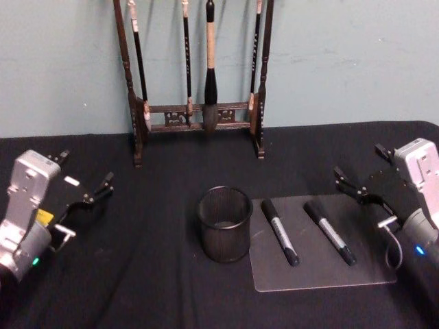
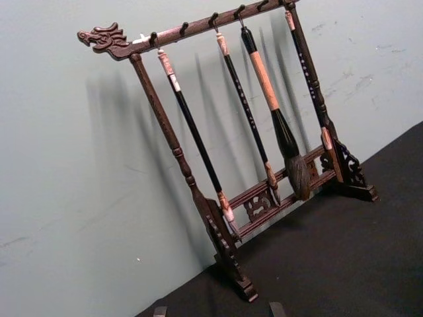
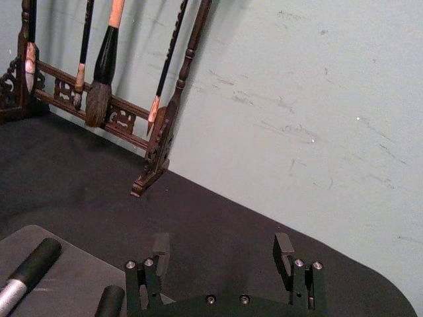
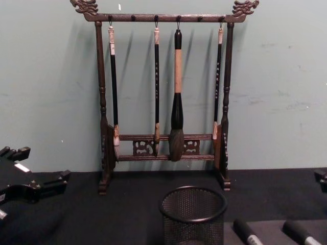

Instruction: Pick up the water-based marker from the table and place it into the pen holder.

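A black-and-silver water-based marker (image 1: 280,232) and a second marker (image 1: 330,232) lie side by side on a flat grey mat (image 1: 322,274) on the black-clothed bench (image 1: 137,288), just right of the round black wire-mesh pen holder (image 1: 225,223). The left pincer (image 1: 86,171) hovers over the bench's left side, fingers apart. The right pincer (image 1: 360,162) hangs near the mat's right edge, likewise spread. A tall dark wooden brush rack (image 1: 233,106) stands behind.

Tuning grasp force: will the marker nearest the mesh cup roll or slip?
Probably rigid: the marker is a straight round barrel. It may roll if nudged, lying flat on the smooth grey mat. The grey barrel looks slick, so it could slip. Left end effector, right end effector: open, apart from it.
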